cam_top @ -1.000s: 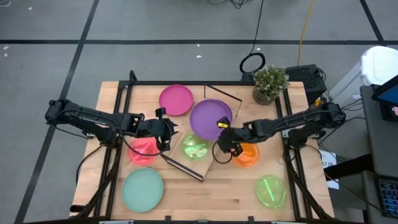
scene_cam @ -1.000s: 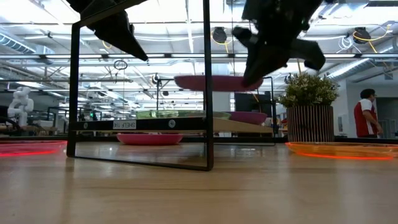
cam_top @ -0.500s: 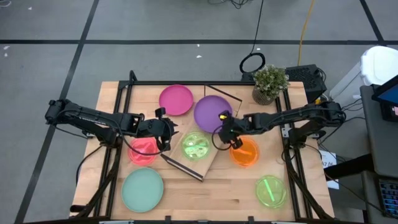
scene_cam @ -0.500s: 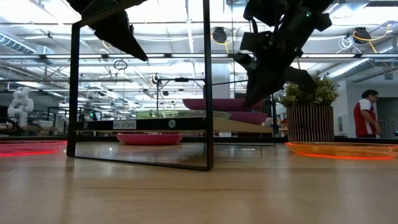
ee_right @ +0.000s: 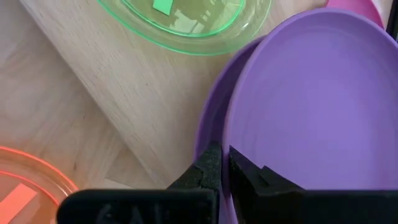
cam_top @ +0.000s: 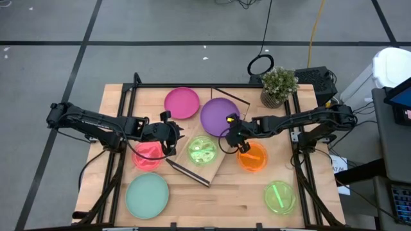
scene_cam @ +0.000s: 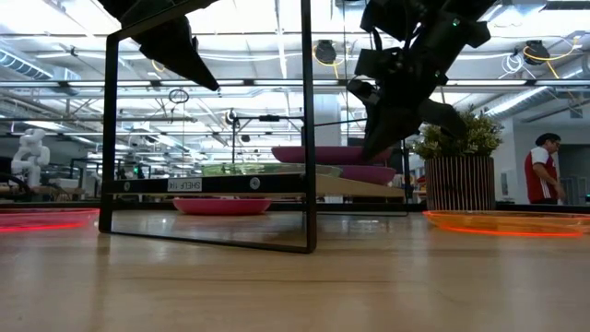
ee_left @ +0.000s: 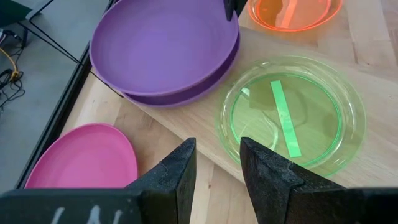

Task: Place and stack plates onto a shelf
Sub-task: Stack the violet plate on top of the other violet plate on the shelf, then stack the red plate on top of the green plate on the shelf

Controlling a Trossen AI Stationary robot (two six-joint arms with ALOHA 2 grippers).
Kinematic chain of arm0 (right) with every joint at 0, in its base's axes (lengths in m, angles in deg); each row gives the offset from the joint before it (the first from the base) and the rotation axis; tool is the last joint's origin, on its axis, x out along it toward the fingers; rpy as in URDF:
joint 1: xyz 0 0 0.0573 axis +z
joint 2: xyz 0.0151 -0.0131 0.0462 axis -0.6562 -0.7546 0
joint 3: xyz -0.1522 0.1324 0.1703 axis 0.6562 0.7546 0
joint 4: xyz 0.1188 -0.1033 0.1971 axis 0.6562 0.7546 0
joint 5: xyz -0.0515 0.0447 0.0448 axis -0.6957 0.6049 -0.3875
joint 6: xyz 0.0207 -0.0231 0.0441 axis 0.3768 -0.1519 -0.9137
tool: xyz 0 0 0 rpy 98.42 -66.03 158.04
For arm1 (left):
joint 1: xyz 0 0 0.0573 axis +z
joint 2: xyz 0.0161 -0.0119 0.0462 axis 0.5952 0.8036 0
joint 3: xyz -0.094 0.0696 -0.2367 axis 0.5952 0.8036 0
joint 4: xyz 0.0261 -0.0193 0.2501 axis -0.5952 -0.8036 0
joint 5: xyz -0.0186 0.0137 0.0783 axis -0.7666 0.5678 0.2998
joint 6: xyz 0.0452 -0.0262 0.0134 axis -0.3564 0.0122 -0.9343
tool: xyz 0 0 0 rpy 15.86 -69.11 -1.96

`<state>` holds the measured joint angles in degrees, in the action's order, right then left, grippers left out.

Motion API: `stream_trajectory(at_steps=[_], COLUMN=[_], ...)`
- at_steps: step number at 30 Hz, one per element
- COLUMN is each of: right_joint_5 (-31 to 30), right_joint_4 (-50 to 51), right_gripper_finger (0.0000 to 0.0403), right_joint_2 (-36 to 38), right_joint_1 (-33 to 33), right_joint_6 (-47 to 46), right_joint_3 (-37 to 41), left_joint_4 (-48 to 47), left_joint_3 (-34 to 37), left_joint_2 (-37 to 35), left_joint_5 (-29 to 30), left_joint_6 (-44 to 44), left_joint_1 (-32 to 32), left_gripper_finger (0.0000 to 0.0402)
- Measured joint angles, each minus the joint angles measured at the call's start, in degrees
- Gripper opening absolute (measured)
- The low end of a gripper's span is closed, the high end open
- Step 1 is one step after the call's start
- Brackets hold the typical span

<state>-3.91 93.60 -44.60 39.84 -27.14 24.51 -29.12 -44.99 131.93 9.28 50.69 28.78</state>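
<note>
Two purple plates are on the far end of the light-wood shelf. The upper purple plate lies over the lower one's rim. A lime plate lies flat on the board beside them. My right gripper is shut on the upper purple plate. My left gripper hovers open at the shelf's left side, above the gap between the red plate and the lime plate, and touches nothing. My right gripper pinches the rim of the upper purple plate on its near-right side, one finger inside the dish and one outside. The fingers come slanting down from the table's right. The plate is about level, close over the lower plate; whether they touch I cannot tell.
On the tabletop lie a magenta plate, a mint plate, an orange plate and a second lime plate. A potted plant stands at the far right. The shelf's black frame rises at its near end.
My right gripper has carried the purple plate toward the table's far edge and down, from well above the shelf to just over the lower purple plate. Most of this happened in the first half second; since then it has hardly moved.
</note>
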Motion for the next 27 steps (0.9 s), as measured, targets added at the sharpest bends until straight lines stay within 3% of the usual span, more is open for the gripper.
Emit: stream_trajectory(at_steps=[16,27], right_joint_5=[1.3,1.1], right_joint_4=[0.3,-0.5], right_gripper_finger=[0.0008,0.0086], right_joint_2=[0.0,0.0], right_joint_1=[0.0,0.4], right_joint_6=[-0.9,-2.6], right_joint_3=[0.0,0.0], left_joint_4=[0.0,-0.1], left_joint_3=[0.0,0.0], left_joint_2=[0.0,0.0], left_joint_5=[0.0,0.0], left_joint_6=[0.0,0.2], left_joint_1=[0.0,0.0], left_gripper_finger=[0.0131,0.0131])
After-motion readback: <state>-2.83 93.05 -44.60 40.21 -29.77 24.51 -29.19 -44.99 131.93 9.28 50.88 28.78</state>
